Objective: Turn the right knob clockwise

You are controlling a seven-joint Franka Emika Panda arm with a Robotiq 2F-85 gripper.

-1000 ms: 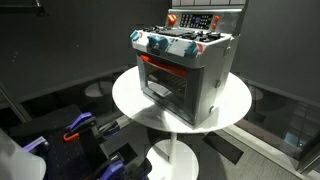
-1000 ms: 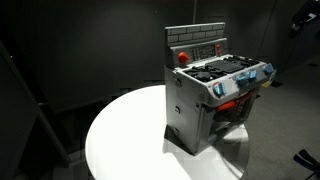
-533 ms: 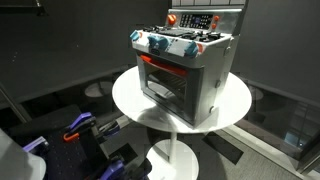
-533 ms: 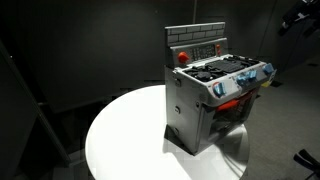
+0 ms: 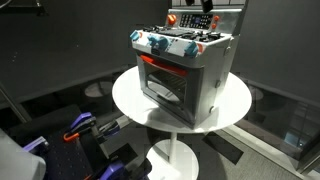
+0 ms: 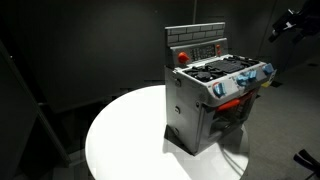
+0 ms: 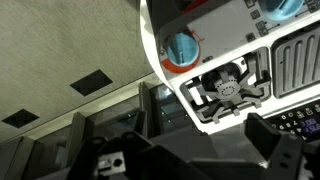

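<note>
A grey toy stove (image 5: 185,70) stands on a round white table (image 5: 235,105); it also shows in the other exterior view (image 6: 195,110). Blue knobs run along its front panel, and the right-end knob (image 5: 201,47) also shows at the far end (image 6: 266,70). My gripper (image 6: 285,22) hangs in the air above and beyond the stove, touching nothing; its tip just enters at the top (image 5: 205,5). In the wrist view its dark fingers (image 7: 170,150) are spread apart and empty. A blue knob with an orange ring (image 7: 181,47) and a burner (image 7: 228,88) lie ahead of them.
The stove has a red-handled oven door (image 5: 165,80) and a back panel with a red button (image 6: 182,57). Blue and black equipment (image 5: 80,128) sits on the floor beside the table's pedestal (image 5: 175,158). The surroundings are dark.
My gripper has moved down and in toward the stove from the top corner of an exterior view, and its tip now shows at the top edge above the stove's back panel.
</note>
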